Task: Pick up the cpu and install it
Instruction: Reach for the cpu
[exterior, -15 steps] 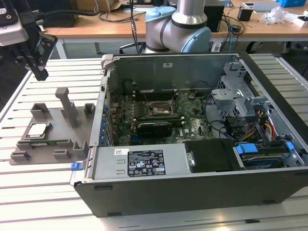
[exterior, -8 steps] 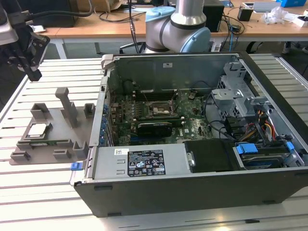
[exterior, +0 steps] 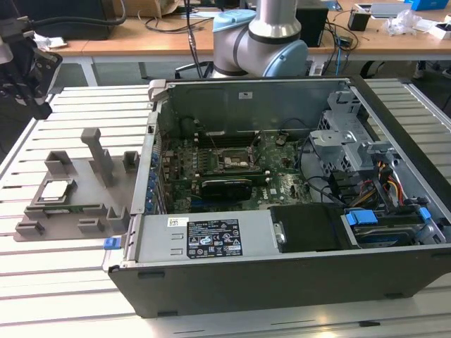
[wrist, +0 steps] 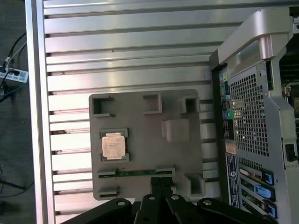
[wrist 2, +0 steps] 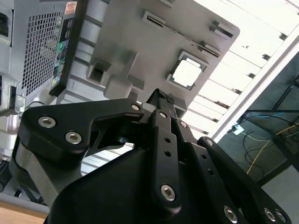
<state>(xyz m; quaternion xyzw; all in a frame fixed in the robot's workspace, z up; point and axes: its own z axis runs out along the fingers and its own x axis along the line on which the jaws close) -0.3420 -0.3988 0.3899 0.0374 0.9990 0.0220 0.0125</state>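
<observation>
The cpu is a small silvery square chip lying flat in a recess of the grey plastic tray, at the exterior view's left. Both wrist views look onto it: cpu and cpu in the tray. My black gripper hangs high above the slatted table, back from the tray and apart from the chip. Its fingers lie together with nothing between them, and the gripper tip points straight down. The black socket frame sits on the motherboard inside the open computer case.
The open computer case lies on the slatted metal table, right beside the tray. Upright blocks rise from the tray near the chip. The arm's base stands behind the case. Cables and drive cages fill the case's right side.
</observation>
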